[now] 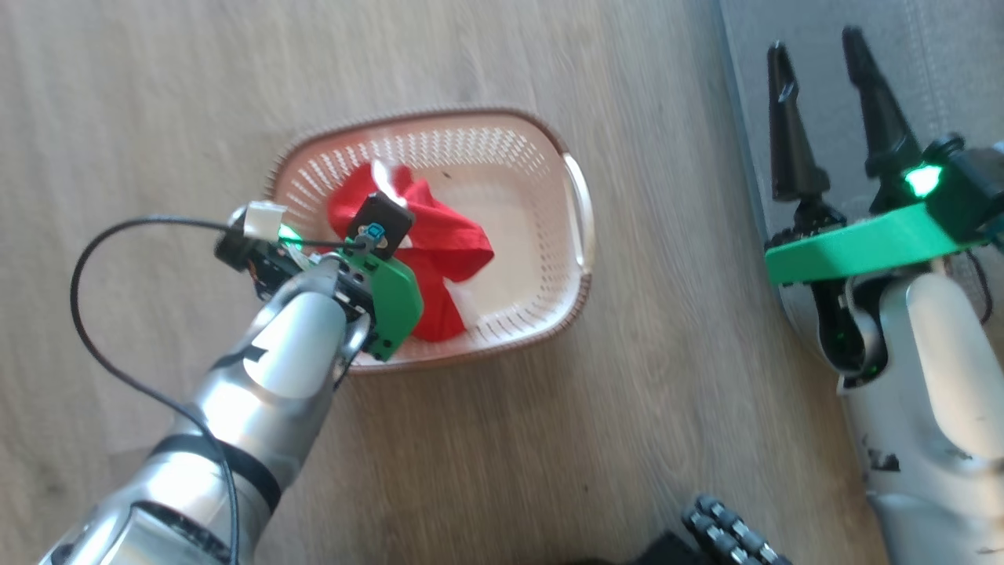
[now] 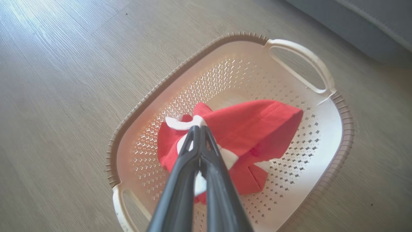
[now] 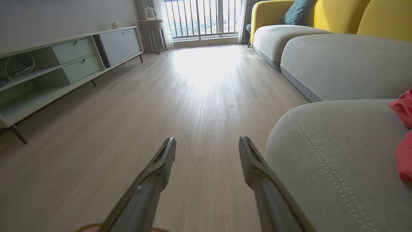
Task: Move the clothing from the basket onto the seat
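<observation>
Clothing point(image 2: 257, 129), red with white bands, is pinched between the closed fingers of the left gripper point(image 2: 199, 129), the rest bunched beyond the tips inside the basket point(image 2: 346, 141). The right gripper point(image 3: 207, 141) is spread and empty over the floor point(image 3: 193, 96). The seat point(image 3: 322, 167) lies just beside it and bears a second red garment point(image 3: 404, 109).

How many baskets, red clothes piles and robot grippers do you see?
Cream perforated plastic basket: 1
Soft red fabric clothing piles: 2 (first clothing pile in the basket, second clothing pile on the grey fabric seat)
Grippers with long dark fingers: 2 (left gripper, right gripper)
Total: 5
</observation>
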